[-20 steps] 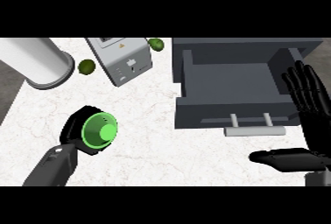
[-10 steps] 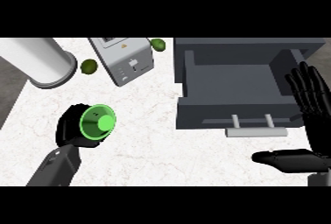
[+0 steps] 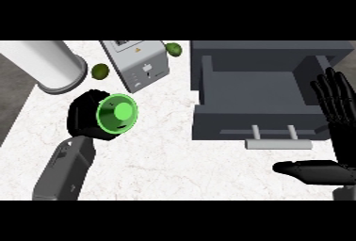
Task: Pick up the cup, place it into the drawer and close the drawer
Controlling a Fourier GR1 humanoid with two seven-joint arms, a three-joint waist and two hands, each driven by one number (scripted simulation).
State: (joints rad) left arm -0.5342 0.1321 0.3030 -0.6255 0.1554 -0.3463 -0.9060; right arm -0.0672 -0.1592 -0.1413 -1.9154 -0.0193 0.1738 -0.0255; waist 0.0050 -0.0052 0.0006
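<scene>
Here the left hand (image 3: 87,117) is curled round the green cup (image 3: 117,114), whose open mouth is turned toward the head view, and it holds the cup over the pale marble counter (image 3: 173,164), left of the grey drawer (image 3: 261,101) and well apart from it. The drawer stands pulled out with its handle (image 3: 277,143) facing the near edge, while the right hand (image 3: 334,150) rests at the view's right with fingers straight and upright. Behind the cup are a white cylinder (image 3: 50,66), a small grey appliance (image 3: 135,63) and two dark green fruits (image 3: 101,71).
</scene>
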